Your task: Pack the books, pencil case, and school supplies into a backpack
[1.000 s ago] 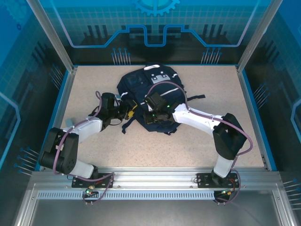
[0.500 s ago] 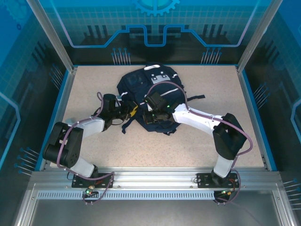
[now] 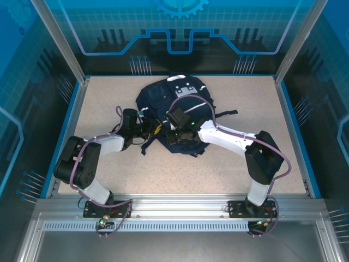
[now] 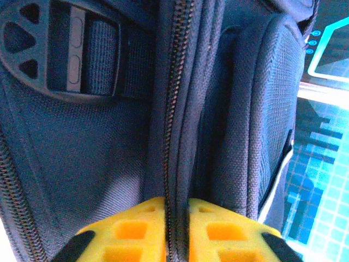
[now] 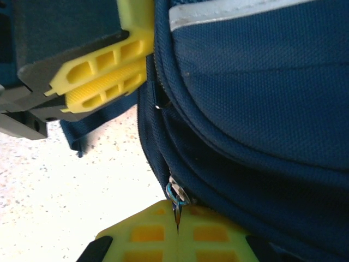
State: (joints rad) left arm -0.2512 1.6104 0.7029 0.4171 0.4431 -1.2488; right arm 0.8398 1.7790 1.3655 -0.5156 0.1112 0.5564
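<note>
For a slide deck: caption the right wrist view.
The right gripper pinches the backpack's zipper pull; the left gripper clamps the fabric nearby.

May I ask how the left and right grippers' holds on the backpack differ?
The left gripper clamps the backpack's zipper track; the right gripper clamps a small metal zipper pull. The left gripper's fingers stand slightly apart around fabric; the right gripper's nearly meet. Both are shut, with yellow fingers.

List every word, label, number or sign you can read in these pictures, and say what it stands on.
No text can be read.
White patches on the backpack: dark marks, too small to read.
Buckle: no lettering shows.
Back wall: gear drawing, no words.
</note>
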